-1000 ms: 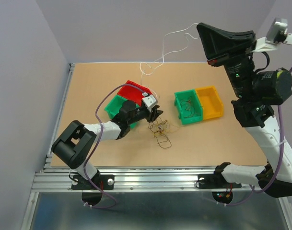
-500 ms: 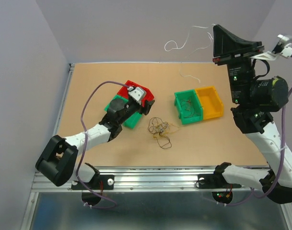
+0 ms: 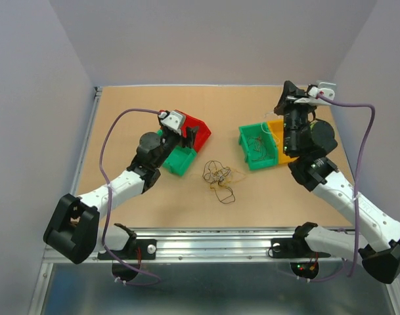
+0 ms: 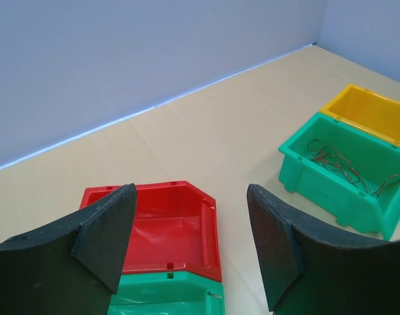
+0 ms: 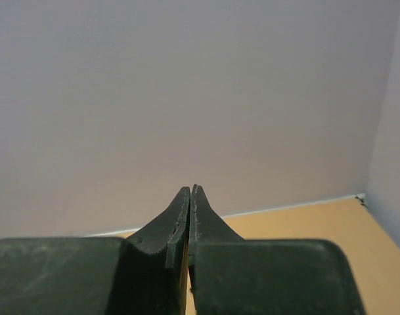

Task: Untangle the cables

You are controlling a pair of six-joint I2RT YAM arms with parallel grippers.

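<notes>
The cables (image 3: 219, 178) lie as a small loopy tangle of yellow, orange and dark wires on the table, between the two groups of bins. My left gripper (image 3: 186, 131) is open and empty above the red bin (image 3: 200, 128), up and to the left of the tangle. In the left wrist view its fingers (image 4: 192, 191) frame the red bin (image 4: 160, 223). My right gripper (image 3: 283, 105) is shut above the yellow bin (image 3: 295, 156). A faint whitish cable (image 3: 268, 131) hangs below it. In the right wrist view the jaws (image 5: 190, 190) are pressed together and no wire shows.
A green bin (image 3: 247, 141) beside the yellow one holds several brownish wires (image 3: 257, 146), also visible in the left wrist view (image 4: 337, 161). A second green bin (image 3: 177, 161) touches the red one. Walls close the far and side edges.
My right arm has come down from high above the table, with the whitish cable, to well above the yellow bin. My left gripper has pulled back from the tangle to above the red bin.
</notes>
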